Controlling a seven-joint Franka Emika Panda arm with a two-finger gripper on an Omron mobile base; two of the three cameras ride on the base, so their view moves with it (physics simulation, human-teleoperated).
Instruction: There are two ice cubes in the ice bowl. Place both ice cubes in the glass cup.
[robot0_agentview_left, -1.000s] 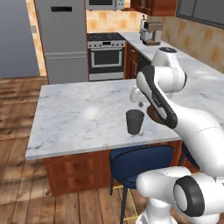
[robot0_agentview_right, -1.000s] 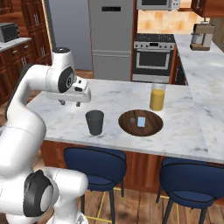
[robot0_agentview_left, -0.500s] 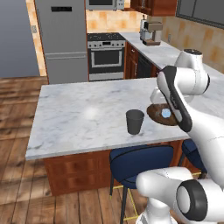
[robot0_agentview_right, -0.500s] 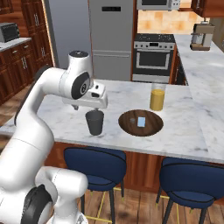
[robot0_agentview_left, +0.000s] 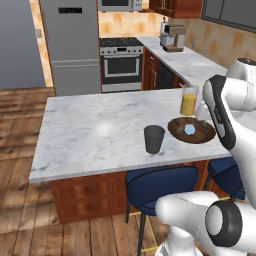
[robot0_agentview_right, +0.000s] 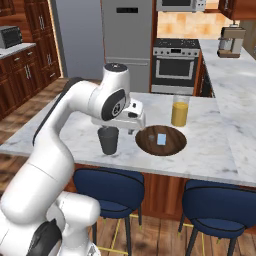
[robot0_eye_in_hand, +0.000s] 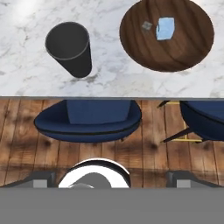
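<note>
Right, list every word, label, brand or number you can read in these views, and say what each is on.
None can be read.
Fridge: a dark panel near the top, too small to tell whether it bears text.
Oven, microwave, coffee machine: no markings legible.
Glass cup, ice bowl, juice glass: plain, no labels.

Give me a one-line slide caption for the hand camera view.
Looking down on the marble counter: dark glass cup left, two ice cubes in the brown ice bowl right, blue stools below.
</note>
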